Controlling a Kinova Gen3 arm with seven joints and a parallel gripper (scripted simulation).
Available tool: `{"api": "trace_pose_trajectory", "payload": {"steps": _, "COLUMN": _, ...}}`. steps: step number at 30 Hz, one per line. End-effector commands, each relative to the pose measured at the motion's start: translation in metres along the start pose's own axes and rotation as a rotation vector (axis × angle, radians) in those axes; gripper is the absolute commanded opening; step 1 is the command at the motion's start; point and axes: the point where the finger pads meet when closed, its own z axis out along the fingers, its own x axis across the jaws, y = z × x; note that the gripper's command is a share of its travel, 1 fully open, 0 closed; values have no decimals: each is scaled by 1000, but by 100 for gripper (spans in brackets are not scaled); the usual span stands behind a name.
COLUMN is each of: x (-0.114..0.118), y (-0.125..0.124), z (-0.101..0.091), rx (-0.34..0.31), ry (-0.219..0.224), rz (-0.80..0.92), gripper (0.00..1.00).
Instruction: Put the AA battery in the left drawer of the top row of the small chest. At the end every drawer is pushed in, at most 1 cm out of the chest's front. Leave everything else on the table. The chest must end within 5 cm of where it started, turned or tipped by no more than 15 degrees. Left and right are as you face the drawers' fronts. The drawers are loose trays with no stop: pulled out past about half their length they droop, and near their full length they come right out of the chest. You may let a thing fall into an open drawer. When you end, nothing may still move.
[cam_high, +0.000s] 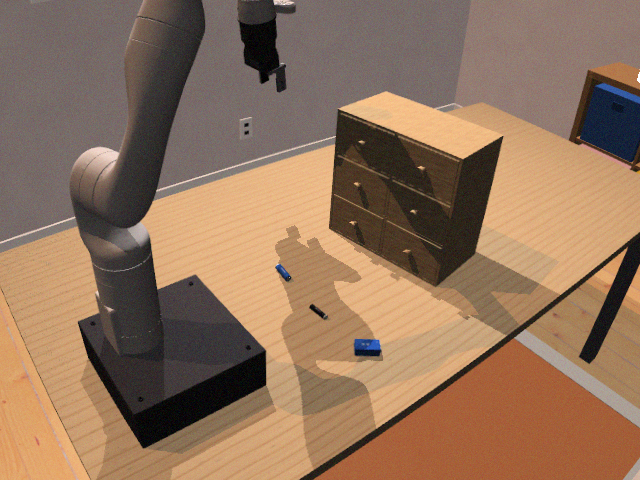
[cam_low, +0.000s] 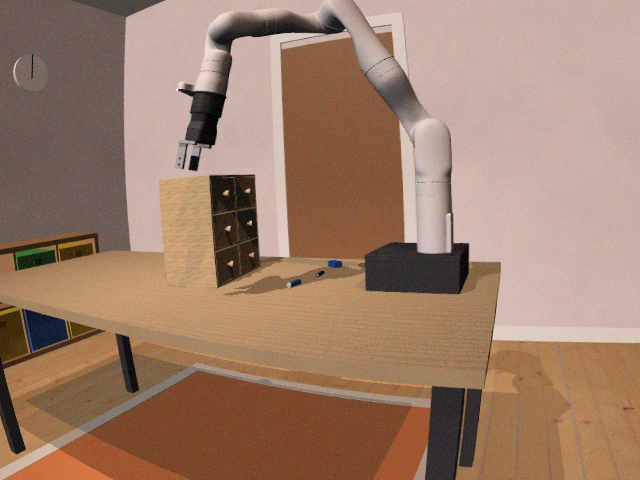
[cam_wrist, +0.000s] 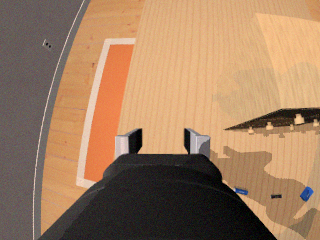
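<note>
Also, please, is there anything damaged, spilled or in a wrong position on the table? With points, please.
Nothing stands out: the chest (cam_high: 478, 206) (cam_low: 188, 232) stands upright with its visible drawers closed, and the small items lie separately, without visible damage.

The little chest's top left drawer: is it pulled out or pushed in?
Pushed in: the top left drawer sits level with the chest's front, its face in line with the drawers around it.

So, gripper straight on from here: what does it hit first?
Likely the pale wooden tabletop. The open black-and-grey two-finger gripper points down past the side of the brown wooden drawer chest; side clearance is hard to judge.
</note>
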Motion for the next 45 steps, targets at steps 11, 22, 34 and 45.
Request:
{"api": "trace_pose_trajectory", "payload": {"steps": 11, "x": 0, "y": -1, "z": -1, "rx": 2, "ry": -1, "rz": 0, "gripper": 100}}
{"api": "trace_pose_trajectory", "payload": {"steps": 22, "x": 16, "y": 5, "z": -7, "rx": -12, "ry": 10, "rz": -1, "gripper": 100}}
{"api": "trace_pose_trajectory", "payload": {"steps": 34, "x": 113, "y": 42, "z": -47, "rx": -68, "ry": 60, "rz": 25, "gripper": 100}}
{"api": "trace_pose_trajectory", "payload": {"steps": 45, "x": 211, "y": 131, "z": -94, "rx": -161, "ry": 94, "rz": 73, "gripper": 100}}
